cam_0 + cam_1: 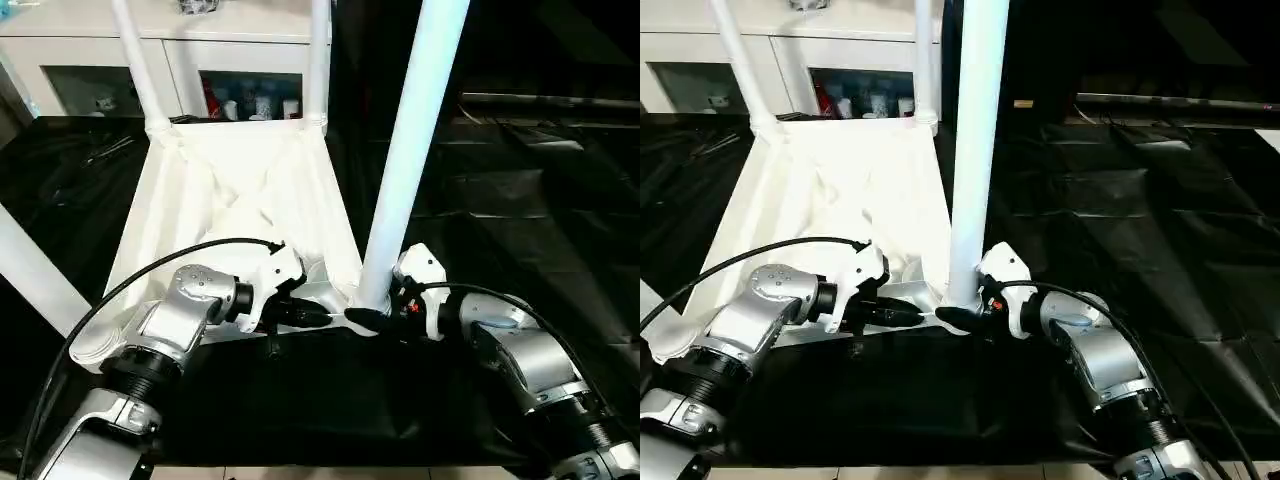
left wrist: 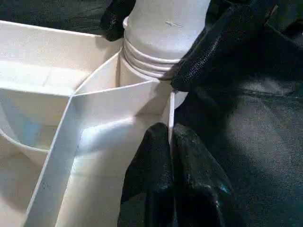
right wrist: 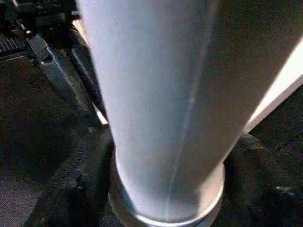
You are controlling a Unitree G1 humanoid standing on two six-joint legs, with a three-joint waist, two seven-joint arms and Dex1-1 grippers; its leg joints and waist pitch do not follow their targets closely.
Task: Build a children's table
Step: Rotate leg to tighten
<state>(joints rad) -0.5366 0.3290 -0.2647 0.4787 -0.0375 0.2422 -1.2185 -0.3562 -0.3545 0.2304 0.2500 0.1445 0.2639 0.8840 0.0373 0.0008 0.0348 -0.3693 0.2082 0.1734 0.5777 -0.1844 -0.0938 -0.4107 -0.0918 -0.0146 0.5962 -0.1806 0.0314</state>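
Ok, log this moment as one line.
left hand: shut on white plastic tabletop rim | right hand: around upright white cylindrical leg at near corner socket

A glossy black plastic sheet (image 1: 520, 200), creased and wrinkled, is spread across the whole work surface, and it catches pale streaks of reflected light. Behind it, along the far edge, stands a low white cabinet with glass doors (image 1: 110, 60). Through the panes show small red, white and blue items (image 1: 250, 100), too small to tell apart.
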